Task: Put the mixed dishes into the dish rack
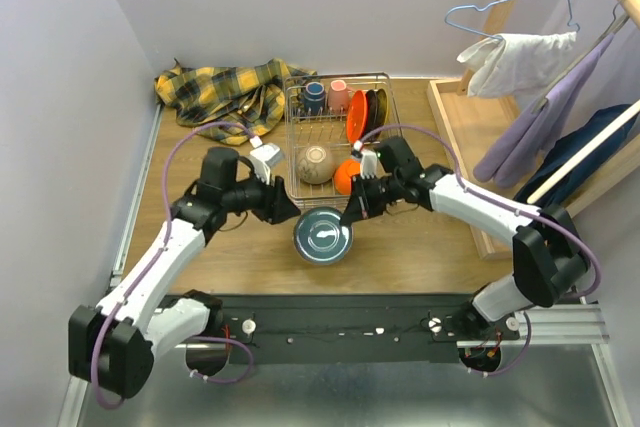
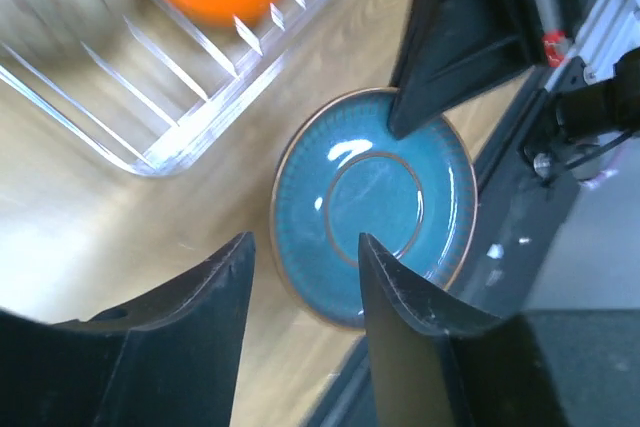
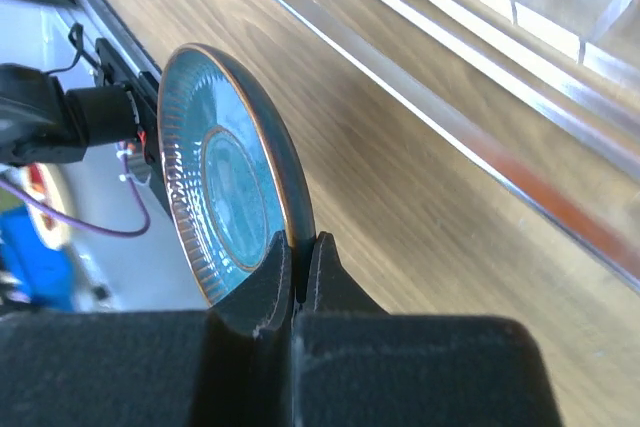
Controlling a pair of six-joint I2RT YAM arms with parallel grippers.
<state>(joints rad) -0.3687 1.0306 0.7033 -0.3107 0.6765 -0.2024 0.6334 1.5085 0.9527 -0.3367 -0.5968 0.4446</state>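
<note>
Nearly done, I'd say: the dish rack at upper centre holds cups, plates and bowls, while the teal plate, mid-frame above the tabletop, has its rim pinched by the right fingers, the left fingers spread over its edge.

Plate before dish rack; cloth left of rack.

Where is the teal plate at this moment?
In the top view, the teal plate is near the centre, just on the near side of the dish rack; the right hand pinches its rim.
</note>
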